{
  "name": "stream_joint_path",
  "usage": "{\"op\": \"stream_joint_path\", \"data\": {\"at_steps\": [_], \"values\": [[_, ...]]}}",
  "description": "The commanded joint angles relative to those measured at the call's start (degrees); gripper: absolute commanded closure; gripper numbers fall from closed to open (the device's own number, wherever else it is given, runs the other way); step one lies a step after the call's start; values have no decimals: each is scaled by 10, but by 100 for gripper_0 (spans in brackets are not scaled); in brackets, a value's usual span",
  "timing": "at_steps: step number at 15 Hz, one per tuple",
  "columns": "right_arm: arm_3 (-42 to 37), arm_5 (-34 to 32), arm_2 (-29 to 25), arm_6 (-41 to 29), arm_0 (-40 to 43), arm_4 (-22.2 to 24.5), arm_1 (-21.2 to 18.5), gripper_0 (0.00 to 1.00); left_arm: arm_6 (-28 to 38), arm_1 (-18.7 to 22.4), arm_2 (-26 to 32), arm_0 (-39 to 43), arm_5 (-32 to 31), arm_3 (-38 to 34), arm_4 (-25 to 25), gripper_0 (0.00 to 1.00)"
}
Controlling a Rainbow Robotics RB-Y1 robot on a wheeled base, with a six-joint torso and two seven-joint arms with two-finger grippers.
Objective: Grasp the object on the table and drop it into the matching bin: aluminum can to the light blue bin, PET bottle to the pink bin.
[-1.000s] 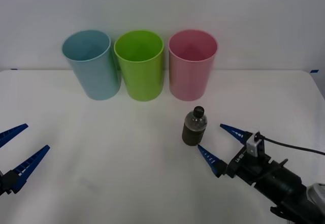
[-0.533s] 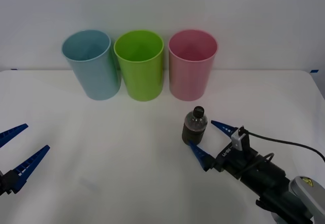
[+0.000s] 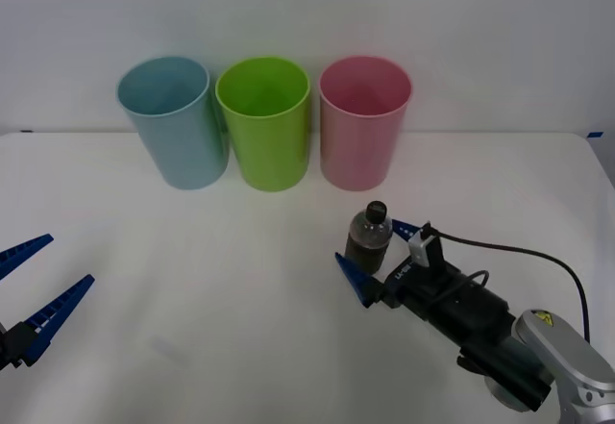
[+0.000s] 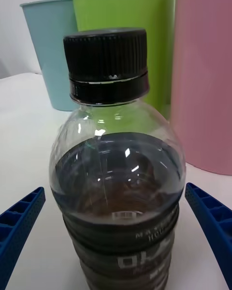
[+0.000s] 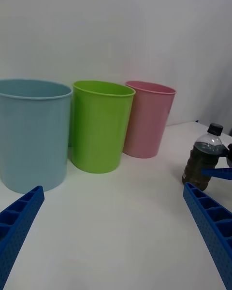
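Right now I am looking at the PET bottle point(image 3: 368, 241) standing upright on the white table point(image 3: 240, 289), a little right of centre in the front view, just in front of the pink bin point(image 3: 364, 121). My right gripper point(image 3: 377, 256) is reaching in from the lower right of the frame with its blue fingers spread apart, one fingertip showing on each side of the bottle's dark lower body. In the right wrist view the bottle point(image 4: 116, 174) is sitting between the two fingers point(image 4: 212, 222), with a gap visible on both sides, so nothing is pinching it.

Across the upper middle of the front view the three tubs are lining up side by side: the light blue bin point(image 3: 173, 121) on the left, the lime green tub point(image 3: 264, 121) in the middle, the pink one on the right, each close beside its neighbour.

My left gripper point(image 3: 36, 294) is hanging at the lower left edge of the front view, fingers wide apart and holding nothing, well away from the bottle.
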Motion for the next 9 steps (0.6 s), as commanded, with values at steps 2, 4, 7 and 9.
{"op": "stream_joint_path", "data": {"at_steps": [2, 4, 7, 9], "values": [[9, 11, 7, 2, -12, 1, 4, 0, 0, 0, 0, 0, 0, 0, 0, 0], [9, 12, 8, 2, -11, 0, 6, 0, 0, 0, 0, 0, 0, 0, 0, 0], [9, 11, 10, 3, -11, 1, 7, 7, 0, 0, 0, 0, 0, 0, 0, 0], [9, 11, 10, 6, -11, 1, 8, 95, 0, 0, 0, 0, 0, 0, 0, 0]]}}
